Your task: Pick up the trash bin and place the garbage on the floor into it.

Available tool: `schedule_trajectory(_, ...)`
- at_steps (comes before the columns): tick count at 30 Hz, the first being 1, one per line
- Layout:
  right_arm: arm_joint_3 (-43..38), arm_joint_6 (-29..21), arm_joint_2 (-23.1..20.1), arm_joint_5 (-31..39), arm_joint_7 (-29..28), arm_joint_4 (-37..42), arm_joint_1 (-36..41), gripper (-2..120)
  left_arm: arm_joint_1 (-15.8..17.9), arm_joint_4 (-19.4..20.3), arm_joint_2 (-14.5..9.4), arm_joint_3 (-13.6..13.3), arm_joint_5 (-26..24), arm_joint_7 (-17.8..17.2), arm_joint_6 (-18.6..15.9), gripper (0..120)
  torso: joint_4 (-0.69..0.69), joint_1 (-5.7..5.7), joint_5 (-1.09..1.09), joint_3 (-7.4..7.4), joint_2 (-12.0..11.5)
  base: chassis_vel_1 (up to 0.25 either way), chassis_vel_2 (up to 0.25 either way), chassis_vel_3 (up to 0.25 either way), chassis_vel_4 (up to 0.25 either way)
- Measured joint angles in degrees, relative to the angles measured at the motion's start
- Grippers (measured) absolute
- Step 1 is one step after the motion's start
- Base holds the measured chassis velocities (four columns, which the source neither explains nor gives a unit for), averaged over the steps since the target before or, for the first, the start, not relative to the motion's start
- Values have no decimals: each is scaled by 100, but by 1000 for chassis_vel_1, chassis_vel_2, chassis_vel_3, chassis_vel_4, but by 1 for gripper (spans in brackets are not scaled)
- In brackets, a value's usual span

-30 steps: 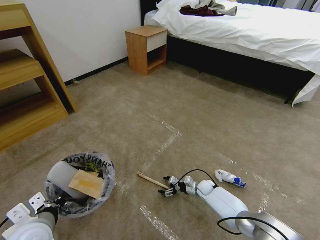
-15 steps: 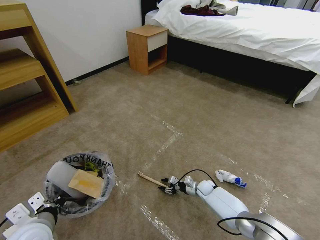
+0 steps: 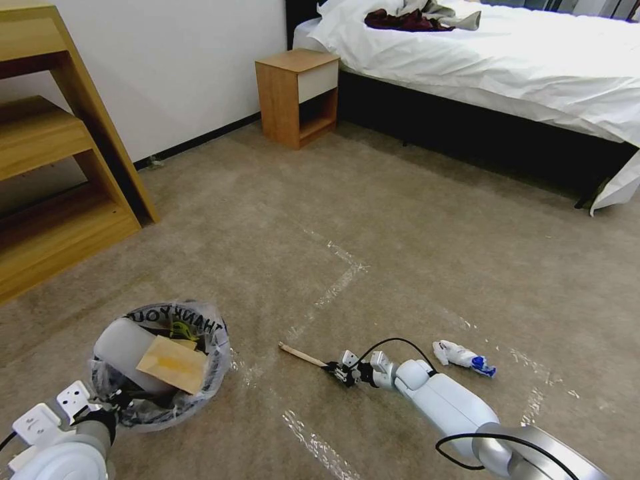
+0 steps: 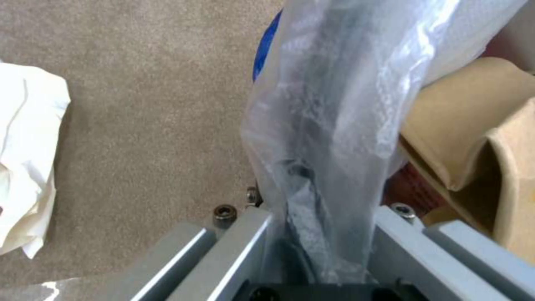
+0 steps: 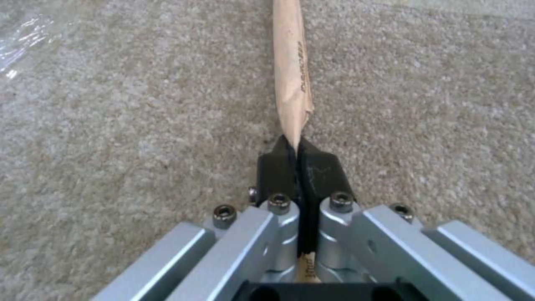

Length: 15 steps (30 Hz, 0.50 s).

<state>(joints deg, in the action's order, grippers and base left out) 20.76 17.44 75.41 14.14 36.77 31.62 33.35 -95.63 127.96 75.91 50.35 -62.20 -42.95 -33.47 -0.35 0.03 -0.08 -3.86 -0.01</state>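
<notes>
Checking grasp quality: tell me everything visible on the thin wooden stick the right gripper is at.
The thin wooden stick is a slim, pale tan piece in what looks like a paper sleeve with small dark print, torn near the gripped end. It lies low along the beige-grey carpet, pointing away from the right gripper. The black fingertips are shut on its near end; a bit of it shows behind them. Its far end lies near a clear tape line.
</notes>
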Motion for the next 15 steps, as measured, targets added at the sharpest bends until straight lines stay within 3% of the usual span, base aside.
schedule_trajectory(15, -140, 49, -45, 52, 8, 161, -1, 0, -41, 120, -34, 29, -109, -54, -47, 0, 2, 1, 4, -3, -1, 0, 0, 0, 0)
